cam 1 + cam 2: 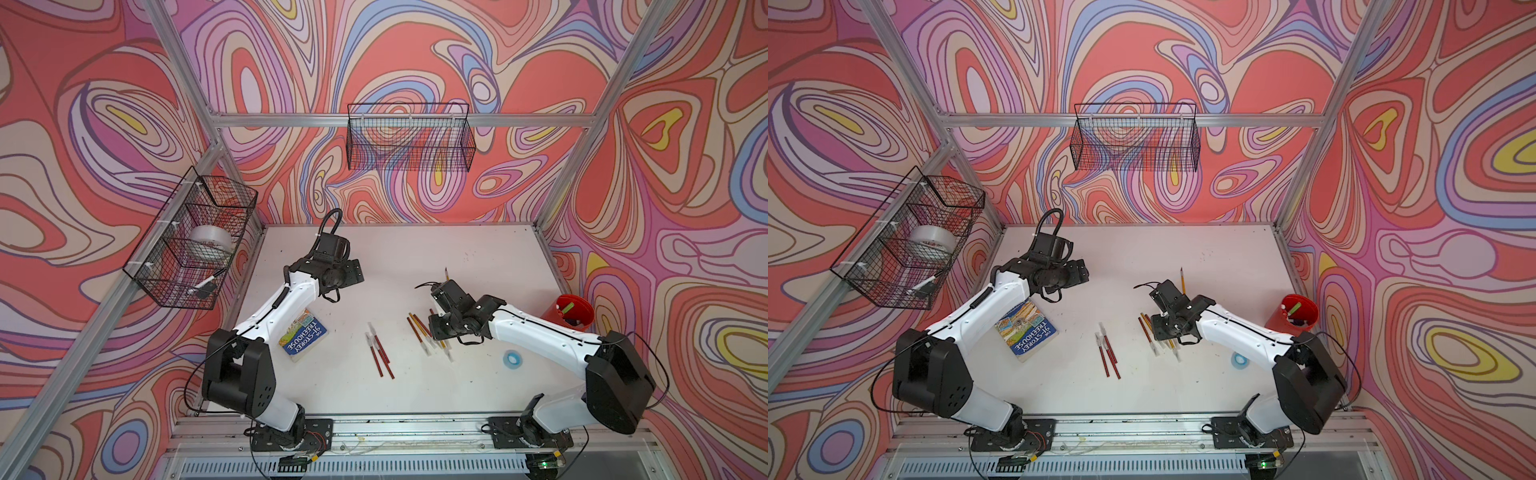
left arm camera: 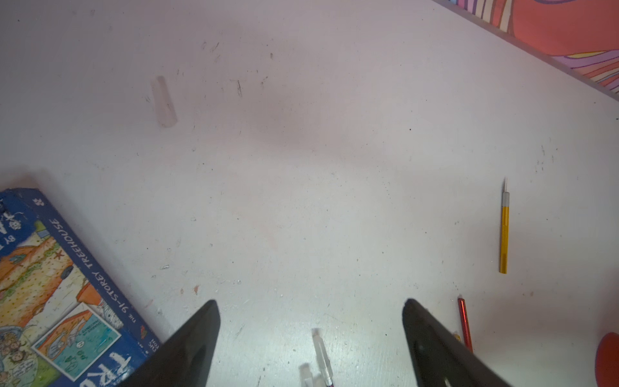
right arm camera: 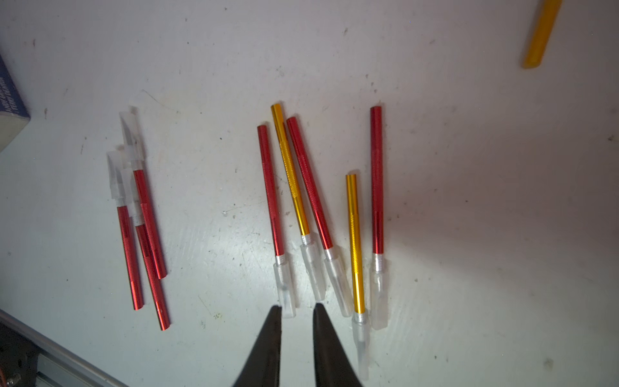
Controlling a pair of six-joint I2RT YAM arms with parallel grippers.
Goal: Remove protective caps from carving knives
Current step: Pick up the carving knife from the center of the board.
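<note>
Desk (image 3: 485,201) centre holds capped carving knives (image 3: 311,187), some masked by the right arm (image 1: 540,332) in both top views. Right gripper (image 3: 297,310), jaws narrowed to a slim empty gap, hovers beside one protective cap (image 3: 284,284). Left gripper (image 2: 310,301) is spread wide, empty.

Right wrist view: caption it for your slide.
Jaws slightly apart above eight capped carving knives: six red, two gold.

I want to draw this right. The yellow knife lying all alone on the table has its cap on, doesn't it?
Not quite. The yellow knife does lie alone on the table, but it has no cap on. The left wrist view shows its bare grey tip.
</note>
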